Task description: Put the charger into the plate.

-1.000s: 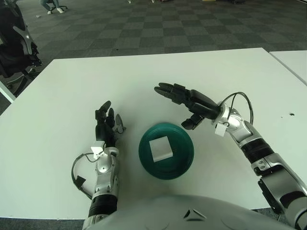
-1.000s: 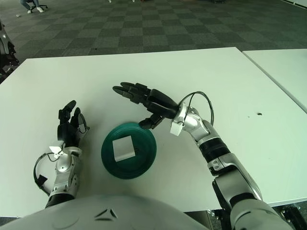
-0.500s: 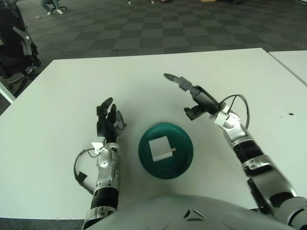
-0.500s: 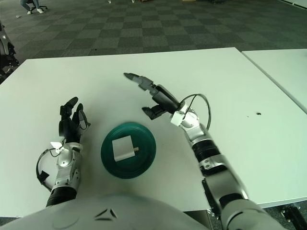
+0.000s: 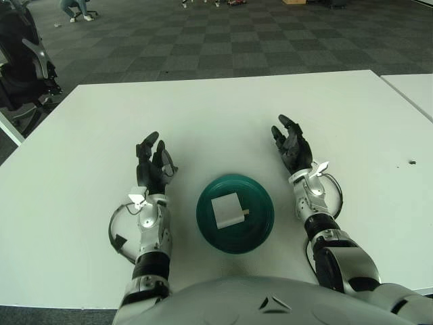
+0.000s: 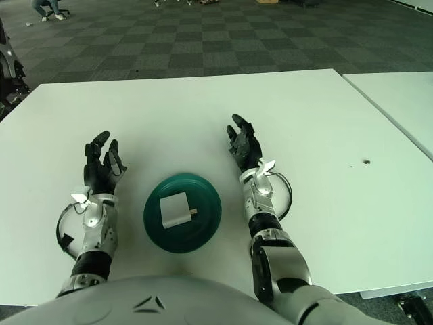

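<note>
**Charger sits in the plate, both hands free**

On the white table (image 5: 223,115), the green plate (image 5: 257,227) holds the white, square charger (image 5: 226,210). The right hand (image 5: 294,149) and left hand (image 5: 152,166) flank it, fingers extended, relaxed, gripping nothing.

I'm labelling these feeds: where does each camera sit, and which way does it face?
Left eye view: on the head, looking forward and down at the white table; left hand, right hand, both forearms and chest show.
Right eye view: beside it, same aim and body parts.
Shared: charger in green plate between the open hands.
</note>
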### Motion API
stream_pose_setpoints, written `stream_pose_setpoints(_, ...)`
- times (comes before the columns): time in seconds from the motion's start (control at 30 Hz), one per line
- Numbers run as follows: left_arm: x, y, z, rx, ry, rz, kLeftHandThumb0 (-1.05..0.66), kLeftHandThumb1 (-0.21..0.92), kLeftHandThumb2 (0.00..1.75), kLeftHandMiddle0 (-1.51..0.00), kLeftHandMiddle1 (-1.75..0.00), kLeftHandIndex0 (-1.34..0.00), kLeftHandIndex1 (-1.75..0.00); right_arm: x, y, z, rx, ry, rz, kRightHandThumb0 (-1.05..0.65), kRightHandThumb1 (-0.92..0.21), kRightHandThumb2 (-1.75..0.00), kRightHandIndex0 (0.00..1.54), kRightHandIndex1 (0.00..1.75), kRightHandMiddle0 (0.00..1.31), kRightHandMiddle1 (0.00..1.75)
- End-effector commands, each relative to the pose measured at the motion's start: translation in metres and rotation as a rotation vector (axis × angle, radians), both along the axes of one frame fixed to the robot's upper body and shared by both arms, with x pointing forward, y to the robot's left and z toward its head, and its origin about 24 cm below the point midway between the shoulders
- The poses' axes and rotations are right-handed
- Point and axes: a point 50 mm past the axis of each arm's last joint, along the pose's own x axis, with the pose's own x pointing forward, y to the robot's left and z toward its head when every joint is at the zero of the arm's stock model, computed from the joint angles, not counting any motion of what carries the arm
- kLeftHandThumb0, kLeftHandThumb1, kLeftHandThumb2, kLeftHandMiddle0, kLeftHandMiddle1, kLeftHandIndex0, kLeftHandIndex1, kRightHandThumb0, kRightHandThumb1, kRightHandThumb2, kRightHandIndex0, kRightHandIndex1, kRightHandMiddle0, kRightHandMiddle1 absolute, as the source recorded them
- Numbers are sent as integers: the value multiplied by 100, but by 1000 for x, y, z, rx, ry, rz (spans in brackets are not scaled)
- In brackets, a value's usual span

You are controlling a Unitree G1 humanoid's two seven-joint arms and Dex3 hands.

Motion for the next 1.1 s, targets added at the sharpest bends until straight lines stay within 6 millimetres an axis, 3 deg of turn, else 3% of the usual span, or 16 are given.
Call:
stream_pose_setpoints(0.0, -47, -18, -59, -142, 221, 43, -87, 92, 87, -29, -1, 0, -87, -32, 9, -48, 135, 233, -27, -96, -92, -95, 13, 0, 0, 60)
stream_pose_setpoints(0.5, -49, -19, -61, -68, 203, -9, -84, 92, 95, -21, 0, 0, -62, -34, 10, -49, 87, 240, -12, -97, -92, -97, 9, 0, 0, 60)
stream_pose_setpoints(0.87, -53, -19, -61, -57, 194, -8, -82, 92, 98, -21, 0, 0, -59, -39, 10, -52, 64, 242, 4, -95, -92, -97, 9, 0, 0, 61)
stream_pose_setpoints(1.07, -57, -21, -61, -44, 192, -25, -82, 92, 98, -22, -1, 0, -59, -45, 8, -52, -36, 211, -2, -93, -92, -98, 9, 0, 0, 59)
